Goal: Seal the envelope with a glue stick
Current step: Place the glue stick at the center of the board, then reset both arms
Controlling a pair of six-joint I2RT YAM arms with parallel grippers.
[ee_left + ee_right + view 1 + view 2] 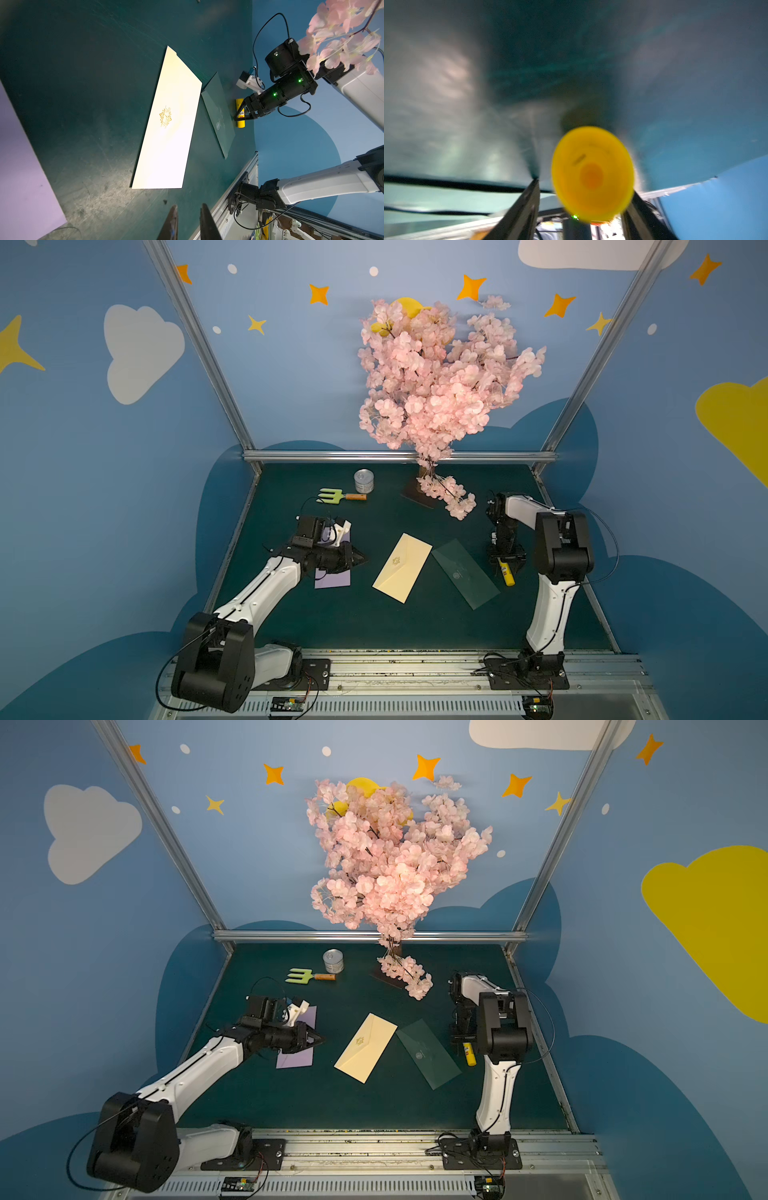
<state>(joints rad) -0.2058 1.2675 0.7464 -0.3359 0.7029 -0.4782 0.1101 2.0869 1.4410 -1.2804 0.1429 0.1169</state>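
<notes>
- Right gripper [584, 187]: jaws apart, straddling the glue stick [508, 576]. The wrist view is blurry, but there's a clear gap between the stick and one finger. Can't tell if the other finger touches it.
- The stick lies flat on the mat [415, 635] near its right edge, with one yellow end poking out past the fingers.
- Left gripper [190, 222]: jaws only a little apart, nothing between them. It hangs above the mat and points toward the middle.
- The envelope [402, 568] lies flat mid-mat, turned at a slant, gold emblem facing up. It's between the two grippers and neither touches it.
- Green envelope [465, 572] sits just beside it on the right, corners about meeting. The glue stick is just past its far side.
- Purple envelope [332, 578] lies under the left arm, partly hidden.
- Further back are a green fork [336, 495], a can [364, 481] and a pink blossom tree [440, 377].
</notes>
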